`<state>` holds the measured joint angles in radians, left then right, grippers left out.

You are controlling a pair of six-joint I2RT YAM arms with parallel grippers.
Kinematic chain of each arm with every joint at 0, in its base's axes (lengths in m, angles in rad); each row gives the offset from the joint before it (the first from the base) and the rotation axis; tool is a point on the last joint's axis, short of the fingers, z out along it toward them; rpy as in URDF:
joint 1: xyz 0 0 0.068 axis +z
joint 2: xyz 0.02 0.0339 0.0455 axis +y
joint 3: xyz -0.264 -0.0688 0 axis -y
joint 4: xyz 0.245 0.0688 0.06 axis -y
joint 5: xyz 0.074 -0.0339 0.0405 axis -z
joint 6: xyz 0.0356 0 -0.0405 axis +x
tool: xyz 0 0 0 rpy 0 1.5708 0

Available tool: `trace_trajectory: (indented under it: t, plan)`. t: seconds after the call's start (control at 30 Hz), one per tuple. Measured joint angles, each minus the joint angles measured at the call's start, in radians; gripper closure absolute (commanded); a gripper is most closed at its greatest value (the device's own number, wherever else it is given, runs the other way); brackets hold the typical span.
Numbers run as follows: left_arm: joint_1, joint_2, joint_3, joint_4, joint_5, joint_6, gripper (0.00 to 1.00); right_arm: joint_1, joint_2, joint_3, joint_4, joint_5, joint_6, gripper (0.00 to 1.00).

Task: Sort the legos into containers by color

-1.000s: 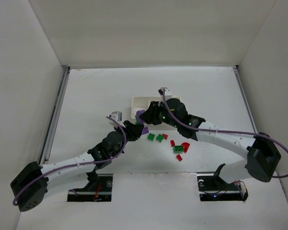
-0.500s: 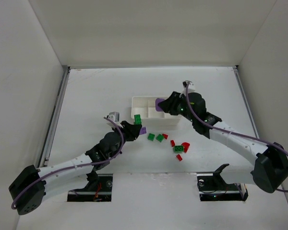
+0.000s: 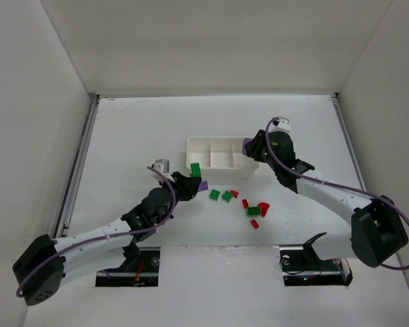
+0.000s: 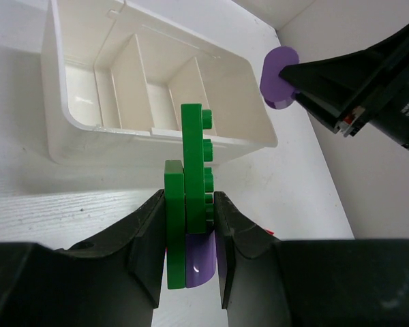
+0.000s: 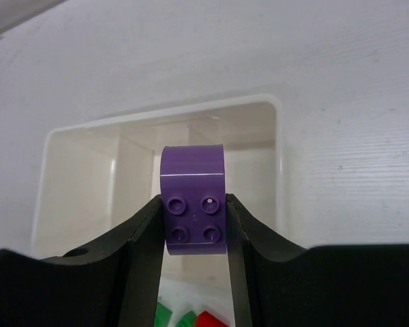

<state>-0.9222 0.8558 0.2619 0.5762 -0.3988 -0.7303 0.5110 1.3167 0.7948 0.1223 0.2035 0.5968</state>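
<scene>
Tray (image 5: 82,170) lies below right tool (image 5: 194,204), clamped on purple lego (image 5: 193,178) for dropping; left tool (image 4: 191,204), clamped on green legos (image 4: 193,143), waits nearby.

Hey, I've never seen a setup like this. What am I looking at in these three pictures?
Two robot arms sit at a white table. One picture looks down from above, and the other two come from a camera on each wrist. The left gripper pinches stacked green bricks with a purple piece beneath. The right gripper holds a purple brick by the right end of a white three-compartment tray. Loose green bricks and red bricks lie near the tray.
</scene>
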Motion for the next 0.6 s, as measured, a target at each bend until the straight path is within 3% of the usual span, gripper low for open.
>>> trace_trajectory:
  t: [0.07, 0.17, 0.27, 0.4, 0.6]
  plan:
    - [0.0, 0.0, 0.0, 0.0, 0.001, -0.01, 0.79, 0.001, 0.021, 0.0, -0.011, 0.032, -0.018, 0.58]
    - [0.002, 0.011, 0.001, 0.001, 0.003, -0.032, 0.79, 0.001, 0.034, 0.0, -0.029, 0.06, -0.033, 0.34]
    - [0.012, 0.032, 0.005, -0.003, 0.018, -0.057, 0.79, 0.003, 0.021, 0.0, -0.034, 0.078, -0.053, 0.27]
    - [0.04, 0.045, 0.019, -0.01, 0.06, -0.089, 0.79, 0.039, -0.051, 0.0, -0.05, 0.089, -0.067, 0.27]
    - [0.119, 0.047, 0.033, -0.016, 0.155, -0.15, 0.79, 0.19, -0.193, -0.011, -0.043, 0.057, -0.08, 0.41]
